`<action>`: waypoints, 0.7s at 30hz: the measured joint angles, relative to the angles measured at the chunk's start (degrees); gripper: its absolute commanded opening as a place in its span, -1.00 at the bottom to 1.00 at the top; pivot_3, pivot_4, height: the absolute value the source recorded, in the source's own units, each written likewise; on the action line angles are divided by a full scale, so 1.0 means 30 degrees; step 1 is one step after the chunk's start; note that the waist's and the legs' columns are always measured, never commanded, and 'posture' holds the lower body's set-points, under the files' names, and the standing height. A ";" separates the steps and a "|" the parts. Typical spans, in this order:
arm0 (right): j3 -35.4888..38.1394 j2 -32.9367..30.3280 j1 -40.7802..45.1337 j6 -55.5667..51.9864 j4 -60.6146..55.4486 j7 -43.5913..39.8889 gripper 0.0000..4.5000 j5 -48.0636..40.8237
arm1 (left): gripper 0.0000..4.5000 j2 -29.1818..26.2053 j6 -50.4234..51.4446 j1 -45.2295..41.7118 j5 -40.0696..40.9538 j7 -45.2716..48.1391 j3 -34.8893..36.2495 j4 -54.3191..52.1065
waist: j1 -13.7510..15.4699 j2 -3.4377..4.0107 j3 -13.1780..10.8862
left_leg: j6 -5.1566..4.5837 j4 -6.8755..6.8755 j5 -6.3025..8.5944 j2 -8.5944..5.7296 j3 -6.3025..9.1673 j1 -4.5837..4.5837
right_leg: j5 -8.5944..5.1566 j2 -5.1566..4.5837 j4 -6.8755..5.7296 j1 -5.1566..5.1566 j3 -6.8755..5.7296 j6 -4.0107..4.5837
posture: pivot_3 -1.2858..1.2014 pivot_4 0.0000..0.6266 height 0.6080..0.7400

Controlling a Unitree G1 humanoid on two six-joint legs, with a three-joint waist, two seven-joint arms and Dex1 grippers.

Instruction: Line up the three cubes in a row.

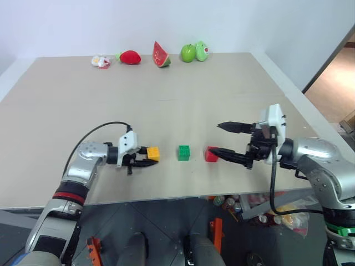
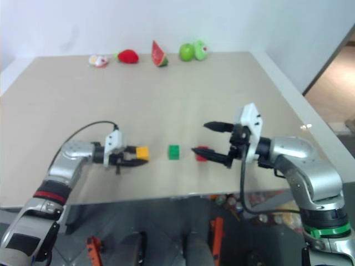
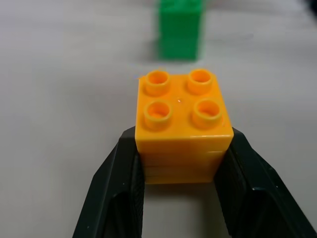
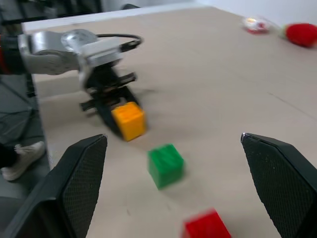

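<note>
My left gripper (image 3: pixel 181 193) pinches the yellow-orange cube (image 3: pixel 183 126) by its sides, studs plain at the wrist, left of the green cube (image 1: pixel 183 152) and red cube (image 1: pixel 211 154); my right gripper (image 1: pixel 224 139) stands spread beside the red.

left fingers (image 2: pixel 132 157) grip yellow-orange cube (image 2: pixel 142 153) | right fingers (image 2: pixel 217 145) spread

Both arms out low over the desk, tools turned toward each other

The left tool (image 1: pixel 145 161) points to the right, its two black fingers (image 3: pixel 116 191) pressed against opposite sides of the yellow-orange cube (image 3: pixel 183 126); the right tool (image 1: pixel 224 139) points left, held a little higher, its fingers (image 4: pixel 81 186) spread wide with nothing between them.
</note>
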State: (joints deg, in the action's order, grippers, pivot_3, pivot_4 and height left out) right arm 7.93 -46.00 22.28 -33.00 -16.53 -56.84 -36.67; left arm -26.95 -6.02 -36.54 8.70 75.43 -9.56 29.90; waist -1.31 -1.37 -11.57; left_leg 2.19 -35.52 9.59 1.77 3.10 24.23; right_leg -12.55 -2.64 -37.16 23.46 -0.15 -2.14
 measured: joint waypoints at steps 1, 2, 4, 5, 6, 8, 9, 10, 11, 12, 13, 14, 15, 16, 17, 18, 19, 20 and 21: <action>0.0087 -0.0059 -0.0038 0.0012 0.0000 -0.0074 1.00 -0.0003 | -0.41 0.0054 -0.0195 -0.0190 -0.0082 0.0076 -0.0079 0.0147 | -0.0031 0.0000 0.0000 | -0.0003 0.0002 -0.0001 0.0014 0.0001 -0.0012 | 0.0005 0.0018 0.0000 0.0000 0.0002 0.0008 | 0.03 -0.52 1.00; 0.0314 -0.0058 -0.0132 0.0033 -0.0006 -0.0069 1.00 -0.0023 | -0.41 0.0237 -0.0575 -0.0853 -0.0300 0.0182 -0.0300 0.0807 | -0.0015 0.0000 0.0000 | -0.0017 0.0005 -0.0009 0.0020 0.0011 -0.0015 | 0.0006 0.0034 -0.0004 -0.0002 -0.0003 0.0011 | 0.03 -0.52 1.00; 0.0412 -0.0058 -0.0223 0.0031 -0.0051 -0.0025 1.00 -0.0056 | -0.41 0.0342 -0.0877 -0.1245 -0.0355 0.0346 -0.0363 0.1295 | 0.0002 0.0001 0.0001 | -0.0022 0.0005 -0.0012 0.0021 0.0013 -0.0015 | 0.0007 0.0037 -0.0005 -0.0004 -0.0003 0.0012 | 0.03 -0.52 1.00; 0.0447 -0.0057 -0.0359 0.0017 -0.0121 0.0068 1.00 -0.0082 | -0.41 0.0398 -0.1092 -0.1574 -0.0468 0.0472 -0.0448 0.1832 | 0.0004 0.0001 0.0000 | -0.0022 0.0004 -0.0012 0.0020 0.0011 -0.0012 | 0.0009 0.0036 -0.0003 -0.0004 0.0000 0.0008 | 0.03 -0.52 1.00; 0.0490 -0.0051 -0.0547 -0.0045 -0.0297 0.0241 1.00 -0.0095 | -0.41 0.0447 -0.1432 -0.1840 -0.0574 0.0511 -0.0495 0.2445 | 0.0004 0.0001 0.0000 | -0.0022 0.0003 -0.0012 0.0015 0.0004 -0.0009 | 0.0010 0.0031 -0.0002 -0.0002 0.0010 0.0005 | 0.03 -0.52 1.00; 0.0595 -0.0051 -0.0870 -0.0167 -0.0718 0.0426 1.00 -0.0164 | -0.41 0.0523 -0.1818 -0.2259 -0.0672 0.0530 -0.0509 0.3561 | 0.0009 0.0001 0.0000 | -0.0024 0.0003 -0.0010 0.0010 0.0004 0.0008 | 0.0034 0.0029 0.0000 0.0001 0.0013 -0.0053 | 0.03 -0.52 1.00; 0.0711 -0.0052 -0.1131 -0.0236 -0.1022 0.0573 1.00 -0.0280 | -0.41 0.0573 -0.2024 -0.2479 -0.0656 0.0643 -0.0508 0.4045 | 0.0017 0.0001 0.0000 | -0.0029 0.0004 -0.0007 0.0009 0.0005 0.0011 | 0.0050 0.0028 0.0004 -0.0001 0.0012 -0.0090 | 0.03 -0.52 1.00; 0.0761 -0.0053 -0.1241 -0.0282 -0.1151 0.0654 1.00 -0.0333 | -0.41 0.0573 -0.2133 -0.2615 -0.0643 0.0723 -0.0499 0.4268 | 0.0019 0.0000 0.0000 | -0.0029 0.0004 -0.0006 0.0008 0.0005 0.0011 | 0.0049 0.0028 0.0004 0.0002 0.0012 -0.0093 | 0.03 -0.52 1.00; 0.0890 -0.0055 -0.1369 -0.0359 -0.1274 0.0713 1.00 -0.0438 | -0.41 0.0554 -0.2180 -0.2859 -0.0647 0.0796 -0.0452 0.4698 | 0.0008 0.0000 0.0000 | -0.0029 0.0004 -0.0006 0.0009 0.0005 0.0011 | 0.0050 0.0029 0.0004 0.0002 0.0012 -0.0093 | 0.03 -0.52 1.00; 0.0983 -0.0058 -0.1431 -0.0379 -0.1320 0.0726 1.00 -0.0446 | -0.41 0.0514 -0.2179 -0.2926 -0.0647 0.0821 -0.0408 0.4842 | 0.0003 0.0001 0.0000 | -0.0029 0.0004 -0.0007 0.0010 0.0005 0.0010 | 0.0050 0.0029 0.0004 0.0003 0.0013 -0.0093 | 0.03 -0.52 1.00; 0.1151 -0.0074 -0.1532 -0.0412 -0.1382 0.0752 1.00 -0.0464 | -0.41 0.0413 -0.2160 -0.2948 -0.0626 0.0886 -0.0328 0.4930 | -0.0004 0.0001 0.0000 | -0.0029 0.0004 -0.0007 0.0013 0.0006 0.0010 | 0.0050 0.0033 0.0003 0.0007 0.0012 -0.0089 | 0.03 -0.52 1.00; 0.1266 -0.0199 -0.1627 -0.0479 -0.1404 0.0785 1.00 -0.0470 | -0.41 0.0220 -0.2084 -0.2946 -0.0565 0.1022 -0.0208 0.5042 | -0.0006 0.0001 0.0000 | -0.0029 0.0004 -0.0007 0.0015 0.0006 0.0006 | 0.0045 0.0033 0.0001 0.0008 0.0012 -0.0078 | 0.03 -0.52 1.00; 0.1291 -0.0230 -0.1656 -0.0508 -0.1404 0.0799 1.00 -0.0469 | -0.41 0.0133 -0.2031 -0.2945 -0.0525 0.1114 -0.0184 0.5061 | -0.0005 0.0001 0.0000 | -0.0029 0.0005 -0.0007 0.0016 0.0008 0.0006 | 0.0034 0.0035 0.0001 0.0008 0.0010 -0.0057 | 0.03 -0.52 1.00; 0.1309 -0.0241 -0.1665 -0.0536 -0.1404 0.0814 1.00 -0.0469 | -0.41 -0.0009 -0.1943 -0.2929 -0.0450 0.1307 -0.0140 0.5055 | -0.0002 0.0001 0.0000 | -0.0029 0.0004 -0.0007 0.0017 0.0009 0.0006 | 0.0009 0.0035 0.0002 0.0008 0.0008 -0.0014 | 0.03 -0.52 1.00; 0.1308 -0.0241 -0.1665 -0.0558 -0.1404 0.0826 1.00 -0.0469 | -0.41 -0.0179 -0.1772 -0.2886 -0.0372 0.1457 -0.0056 0.5024 | 0.0001 0.0001 0.0000 | -0.0029 0.0005 -0.0007 0.0017 0.0009 0.0006 | 0.0007 0.0033 0.0002 0.0007 0.0008 -0.0012 | 0.03 -0.52 1.00; 0.1309 -0.0243 -0.1664 -0.0564 -0.1403 0.0832 1.00 -0.0469 | -0.41 -0.0325 -0.1708 -0.2739 -0.0287 0.1650 0.0084 0.4926 | 0.0004 0.0001 0.0000 | -0.0029 0.0004 -0.0007 0.0014 0.0007 0.0006 | 0.0007 0.0028 0.0002 0.0005 0.0011 -0.0012 | 0.03 -0.52 1.00; 0.1308 -0.0243 -0.1663 -0.0566 -0.1401 0.0837 1.00 -0.0467 | -0.41 -0.0337 -0.1685 -0.2655 -0.0272 0.1688 0.0115 0.4830 | 0.0009 0.0001 0.0000 | -0.0029 0.0004 -0.0007 0.0012 0.0006 0.0008 | 0.0007 0.0024 0.0003 0.0004 0.0011 -0.0012 | 0.03 -0.52 1.00; 0.1303 -0.0242 -0.1619 -0.0567 -0.1394 0.0845 1.00 -0.0455 | -0.41 -0.0333 -0.1567 -0.2444 -0.0253 0.1750 0.0122 0.4524 | 0.0013 0.0001 0.0000 | -0.0028 0.0004 -0.0007 0.0008 0.0006 0.0011 | 0.0007 0.0019 0.0003 0.0004 0.0011 -0.0014 | 0.03 -0.52 1.00; 0.1282 -0.0242 -0.1485 -0.0567 -0.1369 0.0847 1.00 -0.0439 | -0.41 -0.0312 -0.1451 -0.2246 -0.0186 0.1750 0.0142 0.4228 | 0.0015 0.0001 0.0000 | -0.0028 0.0004 -0.0007 0.0005 0.0004 0.0013 | 0.0011 0.0015 0.0004 0.0004 0.0012 -0.0023 | 0.03 -0.52 1.00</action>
State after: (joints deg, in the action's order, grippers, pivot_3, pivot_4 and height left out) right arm 11.78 -46.72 17.82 -34.70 -20.64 -54.30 -37.99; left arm -27.88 -10.38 -43.27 8.14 80.68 -9.13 42.58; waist -1.26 -1.37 -11.57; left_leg 2.11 -35.51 9.57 1.79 3.11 24.27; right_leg -12.52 -2.60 -37.15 23.47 -0.12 -2.21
